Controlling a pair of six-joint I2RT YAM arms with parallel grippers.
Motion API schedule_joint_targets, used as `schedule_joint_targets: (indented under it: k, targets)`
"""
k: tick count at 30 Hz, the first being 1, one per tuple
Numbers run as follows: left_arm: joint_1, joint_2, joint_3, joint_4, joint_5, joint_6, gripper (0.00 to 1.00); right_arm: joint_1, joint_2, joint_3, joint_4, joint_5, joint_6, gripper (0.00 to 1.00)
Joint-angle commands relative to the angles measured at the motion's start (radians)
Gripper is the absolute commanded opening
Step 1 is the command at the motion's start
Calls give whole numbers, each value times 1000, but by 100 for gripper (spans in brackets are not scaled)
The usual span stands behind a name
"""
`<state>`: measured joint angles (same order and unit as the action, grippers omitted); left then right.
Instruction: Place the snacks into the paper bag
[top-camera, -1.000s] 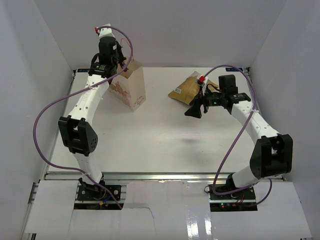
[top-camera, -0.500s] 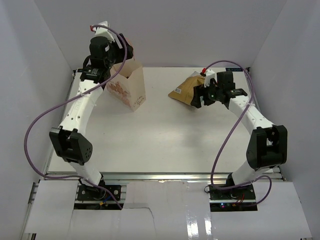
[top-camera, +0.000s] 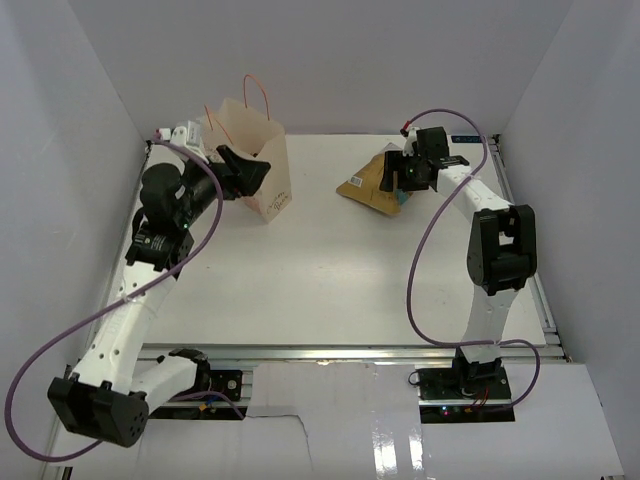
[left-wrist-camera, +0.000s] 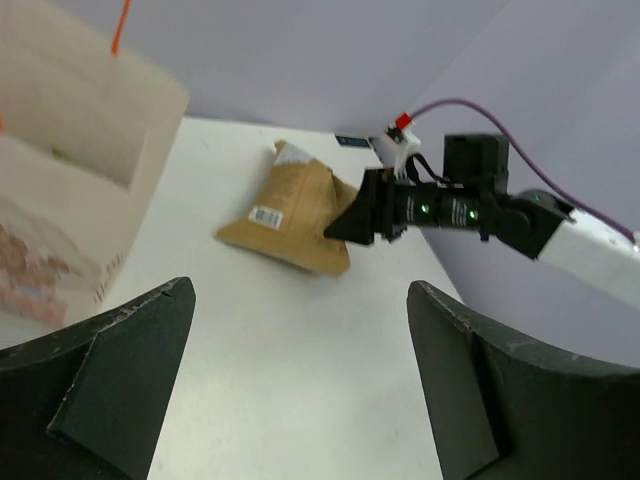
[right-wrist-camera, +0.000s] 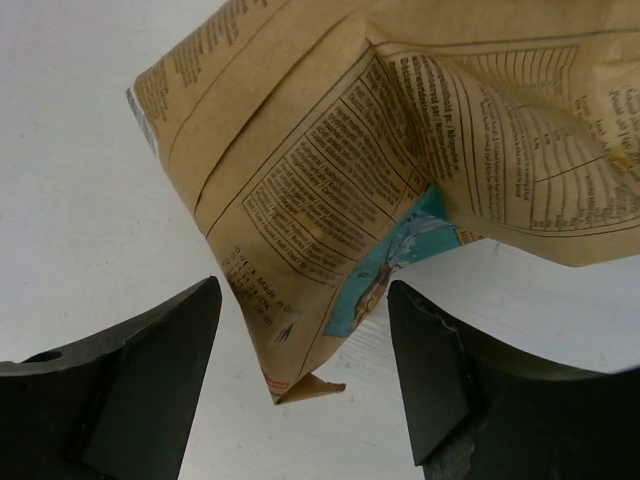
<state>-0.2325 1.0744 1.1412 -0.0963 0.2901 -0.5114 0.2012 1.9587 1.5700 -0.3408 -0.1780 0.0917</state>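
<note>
Status, left gripper (top-camera: 248, 172): I am holding its jaws spread wide, with nothing between them. It is hovering just beside the paper bag (top-camera: 272, 178), against the bag's front left part in the top view, and is pointing across the table (top-camera: 320, 290) toward the far right corner. In the left wrist view the two dark left fingers (left-wrist-camera: 120, 380) are framing bare tabletop, and the paper bag is filling the upper left corner of that view.

The paper bag is standing upright at the far left of the table. Its mouth is opening upward, its printed picture is facing the near side, and its thin pink-orange handles (top-camera: 258, 95) are rising above the rim. I cannot tell what it is holding.

Status, right gripper (top-camera: 392, 180): I am holding its jaws apart as well. It is reaching to the far right of the table, at the right edge of the chip bag (top-camera: 365, 185). The chip bag is lying crinkled on the table, well apart from the paper bag.

In the right wrist view a folded corner of the chip bag, printed with small text and a teal patch, is sitting in the gap between the right fingers (right-wrist-camera: 130, 390). Bare table is showing on each side of that corner, so the fingers are not pressing on it.
</note>
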Motion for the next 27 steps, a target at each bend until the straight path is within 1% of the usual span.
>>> schedule_joint_targets:
  k: [1,4,6,7,8,9,10,11,12,15,18,19,20,21,22,24,25,26,27]
  targets:
    - [1,-131,-160,-8,52,-91,98,-3,28,42,-10,-8,2,72]
    - [1,-237,-253,-11,52,-140,98,-3,42,33,-6,-15,-4,65]
    - [1,-274,-328,-8,50,-194,98,-3,57,30,-10,-24,-9,56]
    - [1,-301,-369,-6,47,-237,98,-3,62,24,-10,-31,-15,47]
    - [1,-313,-394,3,47,-262,98,-5,62,19,-10,-50,-17,42]
    - [1,-324,-418,18,50,-291,98,-6,57,15,-10,-64,-18,34]
    - [1,-341,-470,59,61,-344,98,-11,46,9,-7,-98,-18,19]
    - [1,-344,-471,75,67,-369,98,-13,40,2,-4,-115,-18,12]
    - [1,-346,-507,85,73,-390,98,-16,32,-7,-1,-129,-17,8]
    - [-1,-335,-546,138,99,-444,98,-31,-12,-14,2,-188,-14,8]
    - [-1,-323,-561,155,124,-469,98,-55,-43,-13,6,-300,-18,8]
    - [-1,-320,-563,161,127,-472,98,-72,-64,-13,9,-348,-23,8]
    - [-1,-317,-563,162,133,-473,98,-81,-75,-13,14,-447,-24,8]
    - [-1,-311,-564,164,135,-476,98,-89,-84,-13,19,-495,-32,8]
    - [-2,-307,-566,168,135,-478,98,-98,-104,-13,31,-587,-36,8]
    - [-4,-303,-572,173,136,-483,98,-108,-132,-18,57,-679,-43,8]
    - [-5,-303,-574,175,138,-486,98,-108,-142,-21,77,-749,-34,8]
    - [-7,-303,-575,176,139,-489,98,-108,-153,-28,103,-777,-11,8]
    - [-10,-301,-580,182,139,-493,98,-109,-171,-47,168,-810,35,8]
